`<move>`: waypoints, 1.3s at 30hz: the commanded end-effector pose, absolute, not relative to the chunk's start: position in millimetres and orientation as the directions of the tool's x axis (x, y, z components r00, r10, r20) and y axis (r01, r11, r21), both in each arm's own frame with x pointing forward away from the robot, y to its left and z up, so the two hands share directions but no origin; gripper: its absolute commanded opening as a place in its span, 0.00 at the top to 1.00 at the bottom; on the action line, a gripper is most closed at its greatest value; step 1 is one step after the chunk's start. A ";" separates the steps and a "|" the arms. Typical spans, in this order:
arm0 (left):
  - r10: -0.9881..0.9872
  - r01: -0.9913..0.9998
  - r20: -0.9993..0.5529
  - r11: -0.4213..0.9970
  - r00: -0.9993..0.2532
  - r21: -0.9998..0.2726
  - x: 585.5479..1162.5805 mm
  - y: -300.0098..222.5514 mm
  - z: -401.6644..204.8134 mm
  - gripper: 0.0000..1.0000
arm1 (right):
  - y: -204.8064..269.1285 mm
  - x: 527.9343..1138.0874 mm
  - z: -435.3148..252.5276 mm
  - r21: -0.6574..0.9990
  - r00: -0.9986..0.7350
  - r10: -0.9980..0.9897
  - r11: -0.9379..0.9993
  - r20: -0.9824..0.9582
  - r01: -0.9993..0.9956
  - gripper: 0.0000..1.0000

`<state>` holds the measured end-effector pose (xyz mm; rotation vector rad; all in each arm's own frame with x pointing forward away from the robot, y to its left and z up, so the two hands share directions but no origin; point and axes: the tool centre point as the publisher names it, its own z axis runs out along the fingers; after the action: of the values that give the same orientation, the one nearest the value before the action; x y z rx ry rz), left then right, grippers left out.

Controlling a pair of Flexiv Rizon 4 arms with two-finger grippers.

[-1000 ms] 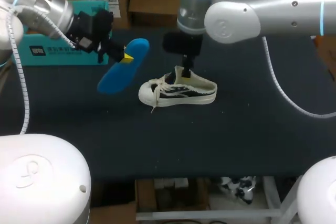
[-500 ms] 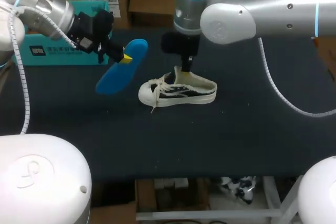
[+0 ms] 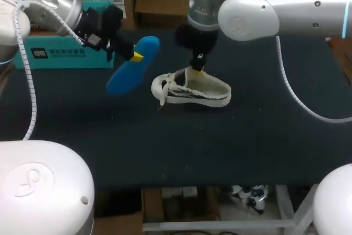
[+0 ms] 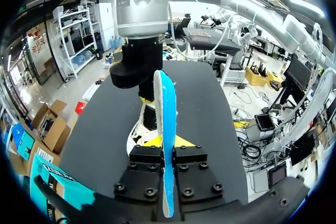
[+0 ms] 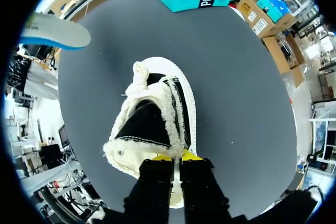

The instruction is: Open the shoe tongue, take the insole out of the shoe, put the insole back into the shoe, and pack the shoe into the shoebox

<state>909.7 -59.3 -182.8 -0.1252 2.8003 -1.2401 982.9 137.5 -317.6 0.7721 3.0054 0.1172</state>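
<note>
Left wrist view, starting at the left claw (image 4: 169, 142): clamped on a blue insole (image 4: 165, 103), gripping it edge-on from both sides, with most of its length sticking out ahead of the fingers. Held up in the air, clear of the table (image 3: 165, 147), off to the toe side of the shoe (image 3: 192, 89), near it but not touching.

Over to the right claw (image 5: 177, 157): pinched together on a bit of the shoe's upper edge, with only a thin strip between the yellow tips. Looks like the tongue being pulled up, but hard to say for sure. Seems to leave the shoe tipped a little rather than flat on its sole. Wide open inside, cream lining showing, nothing blue in there.

Further out, a teal shoebox (image 3: 55, 53) at the far left of the table, behind the left arm, well apart from the shoe. Can't tell whether the lid is on.

Progress-wise, probably about halfway: tongue opened, insole out. Left to do: slide the insole back in, let go, then pack the shoe into the box. Trickiest bit is likely lining up a floppy insole with that opening.
</note>
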 end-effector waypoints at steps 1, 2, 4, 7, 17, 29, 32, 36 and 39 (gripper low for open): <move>-0.077 -0.034 -0.023 0.654 -0.997 -0.756 917.4 -64.3 -181.4 1.00 | 122.9 968.0 -311.3 0.179 -0.808 0.589 0.793 0.021 0.583 1.00; -0.065 -0.033 -0.011 0.645 -0.998 -0.763 919.2 -65.5 -180.3 1.00 | 120.9 966.1 -310.7 0.199 -0.791 0.611 0.771 0.036 0.605 1.00; -0.051 -0.040 0.010 0.630 -0.999 -0.776 923.4 -68.6 -178.0 1.00 | 120.3 962.4 -308.8 0.224 -0.758 0.651 0.733 0.045 0.643 1.00; -0.045 -0.042 0.018 0.624 -0.999 -0.781 927.1 -73.1 -174.3 1.00 | 124.3 958.9 -305.7 0.215 -0.715 0.697 0.690 0.059 0.691 1.00; 0.051 0.011 0.024 0.594 -0.998 -0.804 937.9 -77.1 -166.3 1.00 | 133.6 946.3 -301.1 0.212 -0.554 0.825 0.526 0.109 0.824 1.00; 0.166 0.078 0.020 0.559 -0.986 -0.825 946.2 -95.4 -156.7 1.00 | 134.9 917.0 -302.5 0.268 -0.379 0.917 0.335 0.129 0.903 1.00; 0.182 0.084 0.022 0.558 -0.983 -0.826 948.1 -98.0 -158.0 1.00 | 134.7 912.1 -309.8 0.273 -0.355 0.924 0.308 0.141 0.911 1.00; 0.196 0.090 0.026 0.558 -0.980 -0.825 949.5 -100.0 -160.3 1.00 | 133.9 909.2 -322.4 0.278 -0.343 0.925 0.291 0.164 0.916 1.00; 0.202 0.092 0.027 0.558 -0.979 -0.825 949.7 -100.2 -160.9 1.00 | 134.4 908.3 -326.6 0.281 -0.340 0.924 0.285 0.172 0.916 1.00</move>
<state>944.5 -100.0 -159.8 0.2420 2.8509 -1.4945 910.0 136.2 -320.3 1.8058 2.5358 0.4451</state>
